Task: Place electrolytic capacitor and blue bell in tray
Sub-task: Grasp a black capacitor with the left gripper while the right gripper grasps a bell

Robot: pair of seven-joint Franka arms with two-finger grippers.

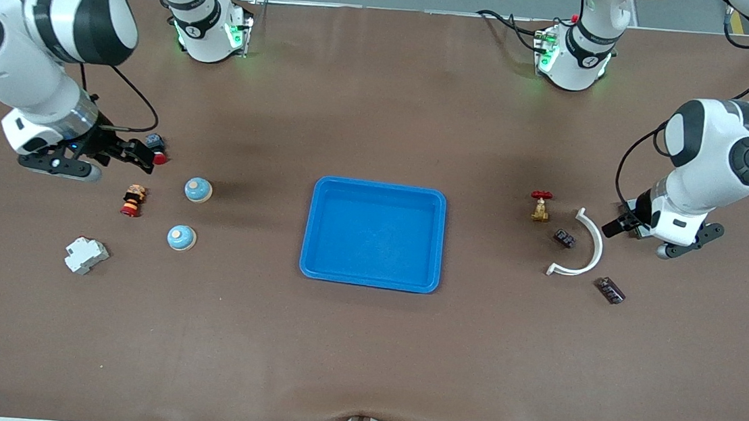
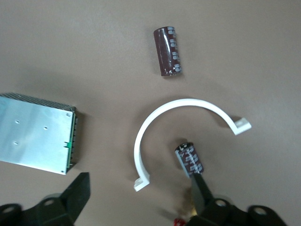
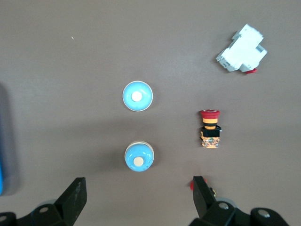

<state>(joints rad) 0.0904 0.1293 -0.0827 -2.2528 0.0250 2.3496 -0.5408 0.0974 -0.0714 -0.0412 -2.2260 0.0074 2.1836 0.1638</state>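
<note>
The bright-blue tray (image 1: pixel 369 272) lies empty mid-table; its edge shows in the right wrist view (image 3: pixel 2 141). Two blue bells (image 1: pixel 198 189) (image 1: pixel 181 238) stand toward the right arm's end, also seen in the right wrist view (image 3: pixel 139 157) (image 3: pixel 137 96). My right gripper (image 1: pixel 138 157) (image 3: pixel 138 195) is open and empty beside the bell farther from the camera. Two dark electrolytic capacitors lie toward the left arm's end: one (image 1: pixel 564 238) (image 2: pixel 189 159) inside a white arc, one (image 1: pixel 609 290) (image 2: pixel 168 52) nearer the camera. My left gripper (image 1: pixel 617 226) (image 2: pixel 139 193) is open and empty beside the arc.
A white curved clip (image 1: pixel 581 245) (image 2: pixel 183 136), a brass valve with red handle (image 1: pixel 540 206) and a grey metal box (image 2: pixel 35 134) lie near the capacitors. A red emergency button (image 1: pixel 133 200) (image 3: pixel 209 128) and a white breaker (image 1: pixel 86 255) (image 3: pixel 241 49) lie near the bells.
</note>
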